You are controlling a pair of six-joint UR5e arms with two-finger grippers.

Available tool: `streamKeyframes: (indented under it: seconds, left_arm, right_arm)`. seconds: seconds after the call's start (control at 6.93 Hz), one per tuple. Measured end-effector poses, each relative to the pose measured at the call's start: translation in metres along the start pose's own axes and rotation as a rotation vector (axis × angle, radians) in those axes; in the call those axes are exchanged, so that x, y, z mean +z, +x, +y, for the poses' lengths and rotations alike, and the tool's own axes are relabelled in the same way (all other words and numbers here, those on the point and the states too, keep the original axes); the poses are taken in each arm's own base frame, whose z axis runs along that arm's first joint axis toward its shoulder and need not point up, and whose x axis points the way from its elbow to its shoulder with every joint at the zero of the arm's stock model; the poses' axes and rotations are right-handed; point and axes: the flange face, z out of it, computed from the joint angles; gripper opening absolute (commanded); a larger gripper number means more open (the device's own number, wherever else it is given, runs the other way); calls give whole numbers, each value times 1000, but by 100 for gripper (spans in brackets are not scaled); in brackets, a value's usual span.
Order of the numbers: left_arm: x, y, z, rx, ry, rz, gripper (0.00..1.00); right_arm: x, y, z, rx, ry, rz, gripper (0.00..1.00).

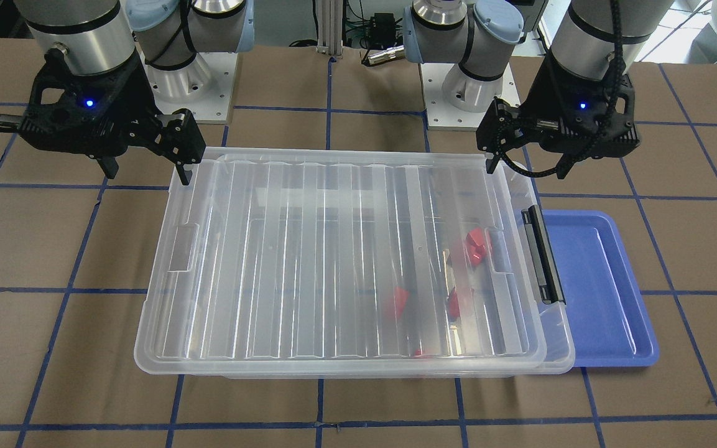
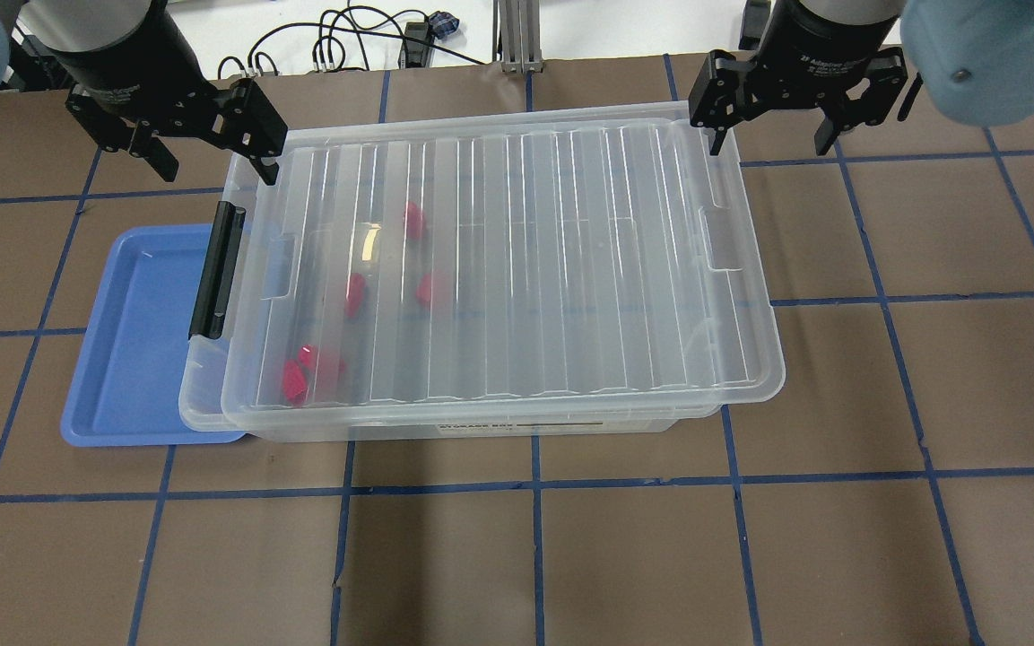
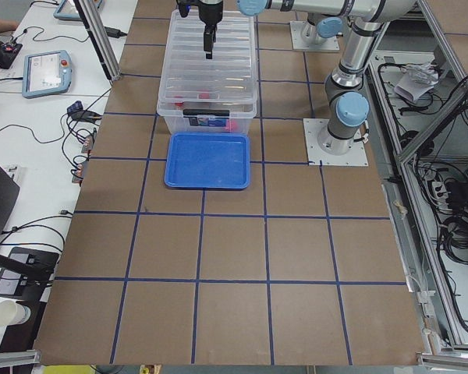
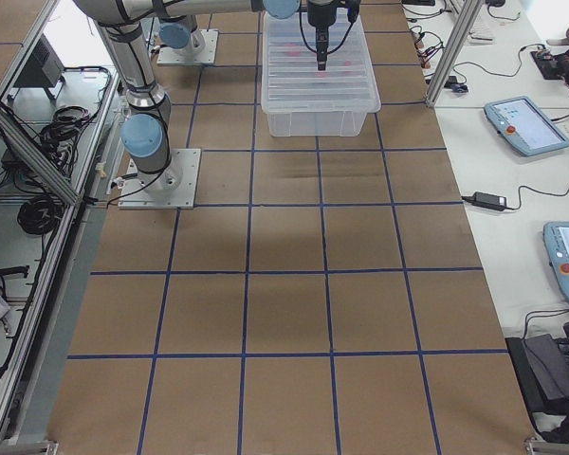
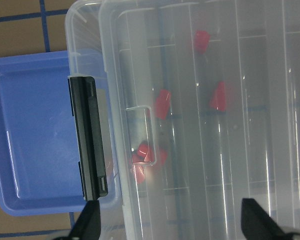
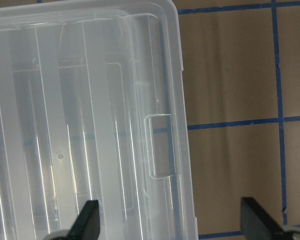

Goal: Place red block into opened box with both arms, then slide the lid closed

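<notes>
The clear box (image 2: 199, 402) holds several red blocks (image 2: 353, 294) (image 1: 475, 246) (image 5: 162, 104), seen through the ribbed lid (image 2: 552, 269) (image 1: 333, 261). The lid lies on top, leaving a narrow strip uncovered at the black latch (image 2: 216, 269) end. My left gripper (image 2: 214, 170) (image 1: 525, 171) (image 5: 172, 225) hovers open at that end's corner, one finger over the lid and one outside the box. At the opposite corner my right gripper (image 2: 768, 148) (image 1: 147, 177) (image 6: 172, 225) is also open, straddling the lid's short edge. Neither holds anything.
A blue tray (image 2: 122, 359) (image 1: 601, 292) lies against the latch end, partly under the box rim. The arm bases (image 1: 190, 81) stand just behind the box. Brown table with blue tape lines extends on all other sides. Side benches carry tablets (image 3: 47, 72) and cables.
</notes>
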Motion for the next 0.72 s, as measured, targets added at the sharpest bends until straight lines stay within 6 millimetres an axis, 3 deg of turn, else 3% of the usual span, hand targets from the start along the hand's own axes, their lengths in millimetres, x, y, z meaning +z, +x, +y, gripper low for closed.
streamKeyframes:
  seconds: [0.72]
  left_arm:
    - [-1,0,-1,-7,2,-1,100]
  right_arm:
    - [-2,-2,1,0,0,0,100]
